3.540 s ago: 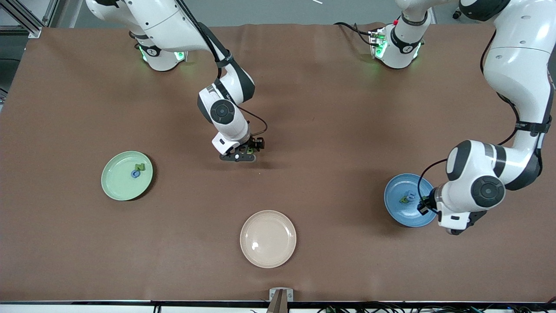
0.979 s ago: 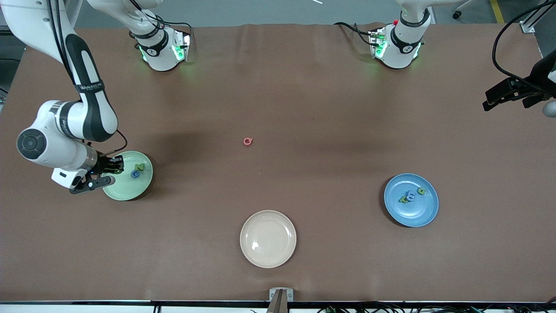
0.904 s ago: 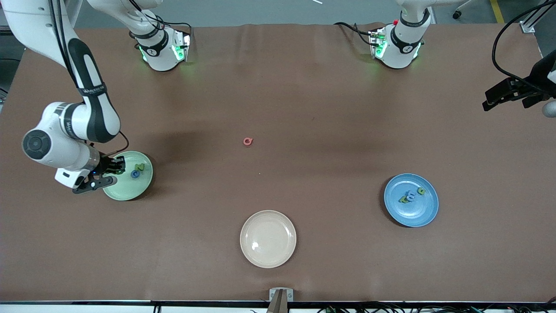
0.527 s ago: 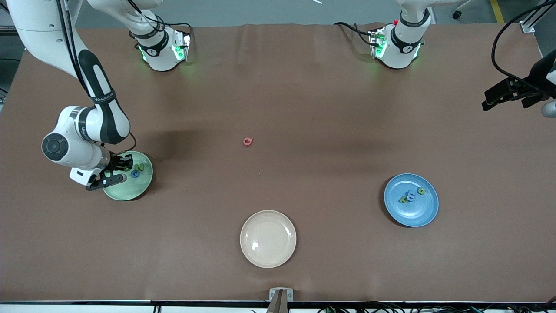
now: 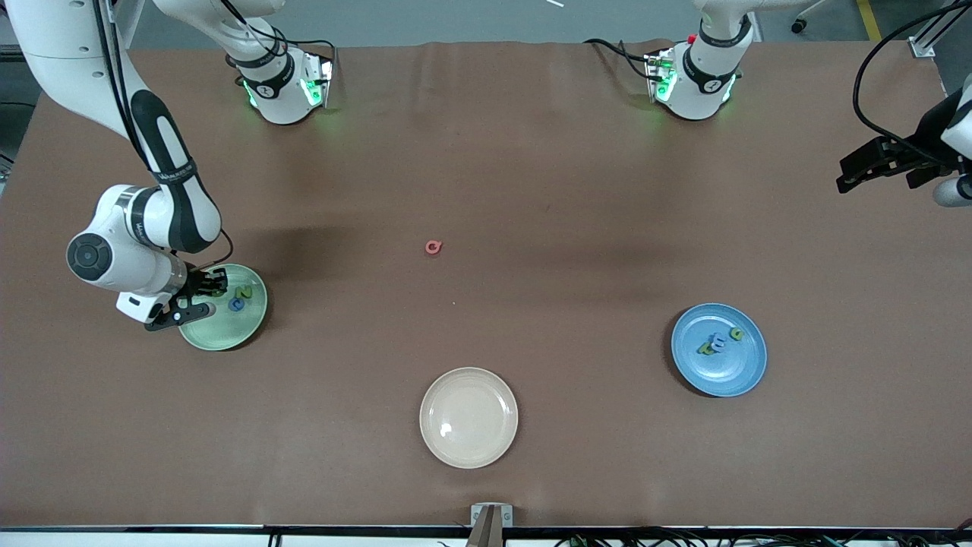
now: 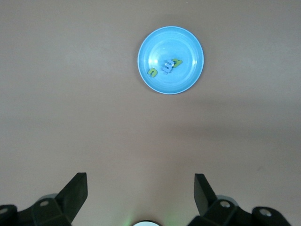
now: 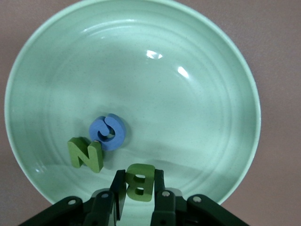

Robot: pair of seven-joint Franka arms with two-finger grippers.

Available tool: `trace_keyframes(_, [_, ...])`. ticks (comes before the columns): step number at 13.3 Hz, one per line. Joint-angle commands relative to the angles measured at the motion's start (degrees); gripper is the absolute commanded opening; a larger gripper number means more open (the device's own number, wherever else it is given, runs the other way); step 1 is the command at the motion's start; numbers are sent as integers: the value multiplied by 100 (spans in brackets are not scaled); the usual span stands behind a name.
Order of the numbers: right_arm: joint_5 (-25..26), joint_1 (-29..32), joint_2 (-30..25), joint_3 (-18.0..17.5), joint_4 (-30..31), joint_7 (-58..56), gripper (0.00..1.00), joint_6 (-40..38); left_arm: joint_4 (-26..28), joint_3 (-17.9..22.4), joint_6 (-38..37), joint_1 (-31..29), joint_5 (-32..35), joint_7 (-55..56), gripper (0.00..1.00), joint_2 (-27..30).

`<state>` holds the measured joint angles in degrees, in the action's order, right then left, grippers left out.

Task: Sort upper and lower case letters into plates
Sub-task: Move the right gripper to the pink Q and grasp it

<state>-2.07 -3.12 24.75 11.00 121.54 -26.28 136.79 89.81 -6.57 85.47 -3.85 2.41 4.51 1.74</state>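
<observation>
1. Right gripper (image 7: pixel 137 197) hangs over the mint green plate (image 5: pixel 199 332), fingers clamped on a green letter B (image 7: pixel 139 182); the B stands upright between the pads.
2. In that plate: a blue C (image 7: pixel 108 131) lying flat, and a green N (image 7: pixel 85 153) tilted, touching the C at about its 7 o'clock in the right wrist view. Both sit near the held B.
3. Left gripper (image 6: pixel 140 189) waits high over the left arm's end of the table, fingers spread wide, nothing between them.
4. Blue plate (image 5: pixel 740 372) carries three small letters close together: two green (image 5: pixel 736 333), one pale blue (image 5: pixel 717 342).
5. Red letter (image 5: pixel 433 247) lies alone on the brown table (image 5: pixel 577 228), at about 12 o'clock from the cream plate (image 5: pixel 468 417), well apart from all three plates.
</observation>
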Motion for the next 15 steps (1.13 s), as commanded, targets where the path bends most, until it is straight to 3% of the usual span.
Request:
trace_keyframes(1, [-48,119,3,-116,203,-105,20,295,169,-143,75,8,295,-90,100,335])
trace_keyframes(3, [-57,110,30,-125,221,-105,30,331,169,-90,75,-97,112,-99,100,327])
trace_keyframes(4, [-57,110,30,-125,221,-96,47,331,177,-99,40,-133,58,-99,100,336])
trace_keyframes(6, [-65,75,12,-133,212,-88,89,305,160,-90,31,-229,-186,-99,100,327])
trace_keyframes(7, [-65,66,-31,-133,212,-87,100,261,125,-90,40,-230,-293,-90,100,301])
trace_keyframes(10, [-135,-100,-636,-142,142,175,100,-447,142,-169,49,-221,-214,-81,100,292])
trace_keyframes(12, [-355,-591,-1085,-133,142,1173,100,-1064,142,-169,49,-195,-215,-90,100,274])
trace_keyframes(15, [-364,-1338,-1341,-133,150,2650,100,-1470,116,-169,84,-186,-250,-81,100,204])
